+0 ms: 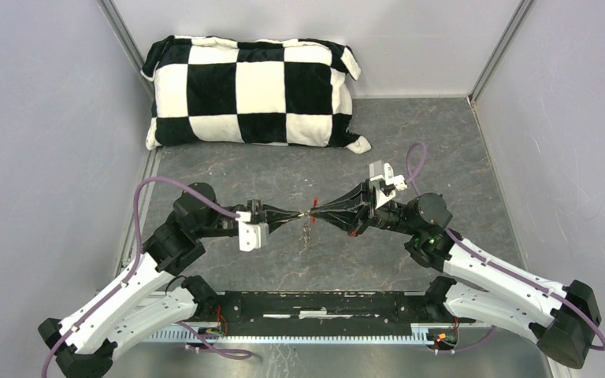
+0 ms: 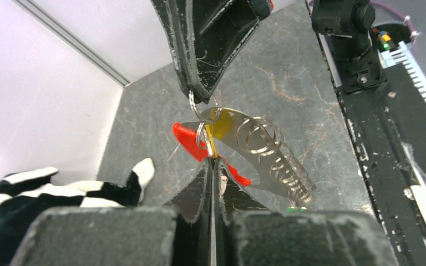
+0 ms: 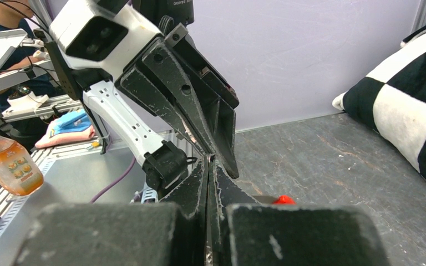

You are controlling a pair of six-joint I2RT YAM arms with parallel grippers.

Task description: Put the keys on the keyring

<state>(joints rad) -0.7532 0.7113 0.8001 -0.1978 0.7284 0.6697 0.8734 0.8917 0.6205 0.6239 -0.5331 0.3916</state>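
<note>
The left gripper [image 2: 212, 166] and the right gripper [image 2: 201, 95] meet tip to tip in mid-air above the table [image 2: 288, 72], and both pairs of fingers are pressed narrow. The left fingers appear to pinch the yellow key [image 2: 220, 123] by its edge, with its head just beyond their tips. The right fingers pinch a wire turn of the keyring [image 2: 288, 172]. Its coiled length and red tag [image 2: 188, 139] hang between and beside the two tips.

The step looks like threading the key's hole along the ring's wire. To do it well, both grips should be firm: the right holds the ring steady while the left slides and turns the key in small moves. Pulling the tips apart risks slipping either pinch.
</note>
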